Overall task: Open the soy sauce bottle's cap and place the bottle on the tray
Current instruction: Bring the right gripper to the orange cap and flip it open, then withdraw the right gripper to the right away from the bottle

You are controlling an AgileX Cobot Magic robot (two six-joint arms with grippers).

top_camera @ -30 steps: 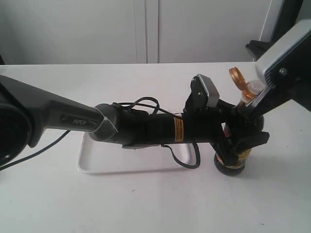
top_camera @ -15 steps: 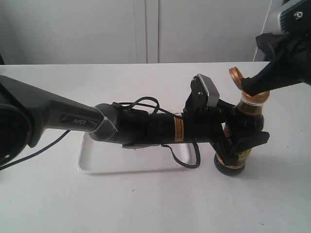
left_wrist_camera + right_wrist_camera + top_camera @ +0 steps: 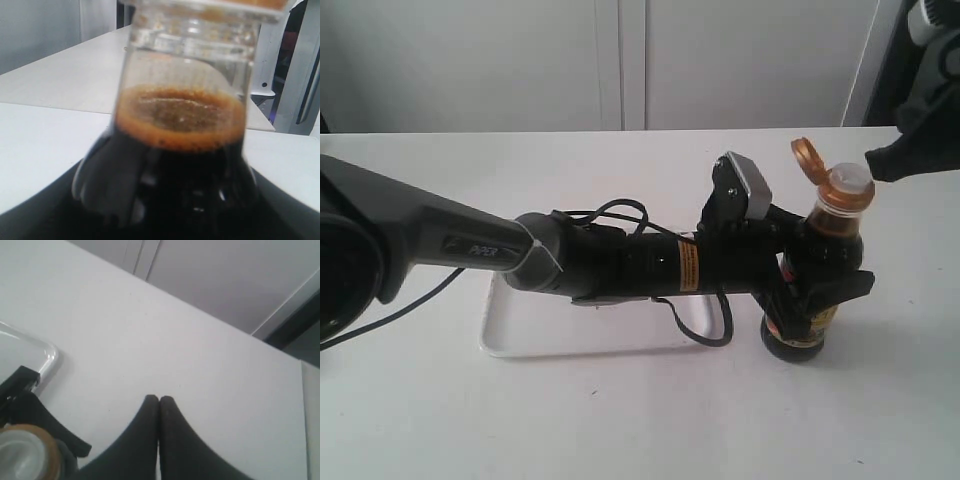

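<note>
Cap flipped open on the soy sauce bottle, clamped upright by the left gripper, right of the tray. Right gripper pinched closed, empty, hovering right of the bottle.

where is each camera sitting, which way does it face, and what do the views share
Exterior view: off the arms, above the table, looking down on the tray and both arms.
Left wrist view: on the left arm, straight at the soy sauce bottle that the left gripper clamps.
Right wrist view: on the right arm, looking down past the shut right gripper.
Shared: the bottle's open cap.
</note>
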